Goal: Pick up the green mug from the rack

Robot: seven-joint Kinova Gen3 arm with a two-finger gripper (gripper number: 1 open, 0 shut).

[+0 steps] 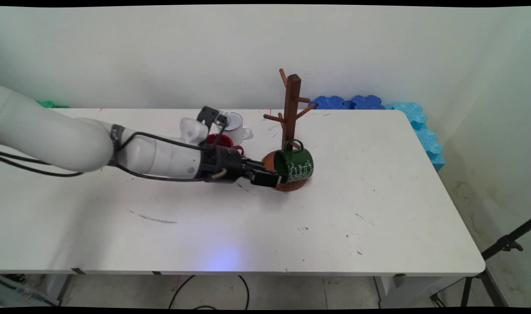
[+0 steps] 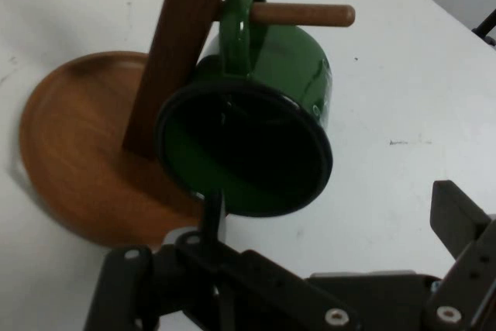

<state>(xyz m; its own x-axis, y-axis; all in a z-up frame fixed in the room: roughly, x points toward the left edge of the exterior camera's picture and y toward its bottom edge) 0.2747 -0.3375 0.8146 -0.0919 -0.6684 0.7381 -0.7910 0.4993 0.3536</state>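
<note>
A white worktop (image 1: pixel 378 209) carries three mugs and one wooden mug tree (image 1: pixel 290 117) with a round base and slanting pegs, standing toward the far edge, near its middle. One glossy green enamel mug (image 2: pixel 256 125) hangs by its handle on a low peg (image 2: pixel 302 14), its dark opening tilted toward the hand. One red mug (image 1: pixel 219 140) and one white mug (image 1: pixel 235 126) sit just left of the tree, closer to the far edge. The white arm stretches low and nearly level from the left. Its black gripper (image 1: pixel 277 174) is spread open, one finger (image 2: pixel 213 215) touching the green mug's rim, grasping nothing.
</note>
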